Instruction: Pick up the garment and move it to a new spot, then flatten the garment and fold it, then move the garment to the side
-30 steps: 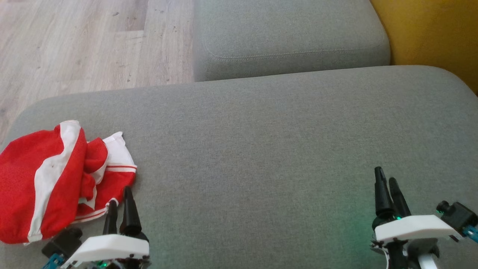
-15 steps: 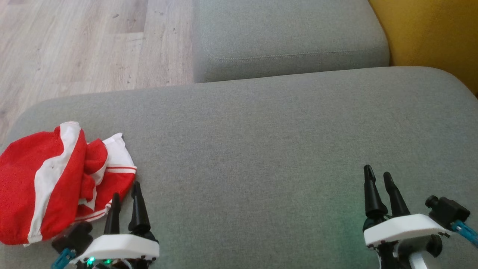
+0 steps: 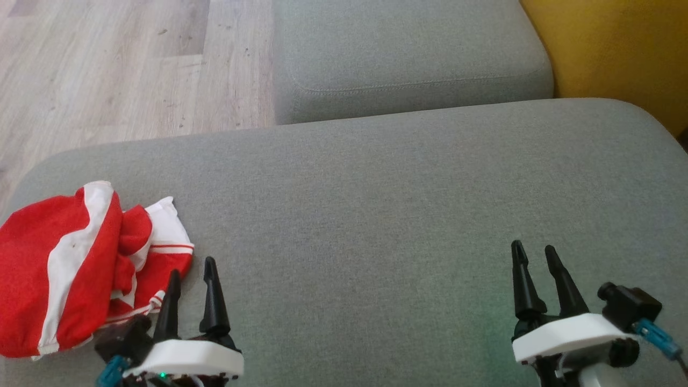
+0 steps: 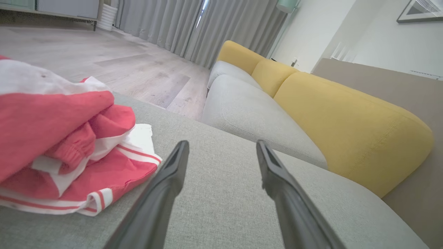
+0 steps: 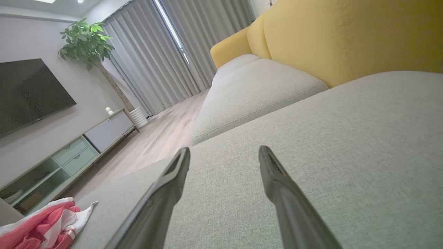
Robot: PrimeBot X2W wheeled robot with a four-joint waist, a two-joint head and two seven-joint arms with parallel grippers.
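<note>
The garment [image 3: 75,263] is red with white stripes and lies crumpled at the left end of the grey sofa cushion [image 3: 376,204]. In the left wrist view the garment [image 4: 69,152] sits just left of the fingers. My left gripper [image 3: 192,269] stands open beside the garment's right edge, its left fingertip [image 3: 174,277] close to the striped hem, nothing between the fingers. My right gripper [image 3: 532,251] is open over bare cushion at the lower right, far from the cloth. The garment [image 5: 48,221] shows small at the lower left of the right wrist view.
A second grey seat cushion [image 3: 408,59] lies beyond the first, with a yellow backrest [image 3: 618,54] at the right. Wooden floor [image 3: 107,70] runs past the cushion's left and far edges. A TV stand [image 5: 69,152] and a potted plant [image 5: 86,38] stand across the room.
Both grippers have shifted: the left one to the right along the garment's edge, the right one to the left. The head view has tilted slightly. The garment lies as before.
</note>
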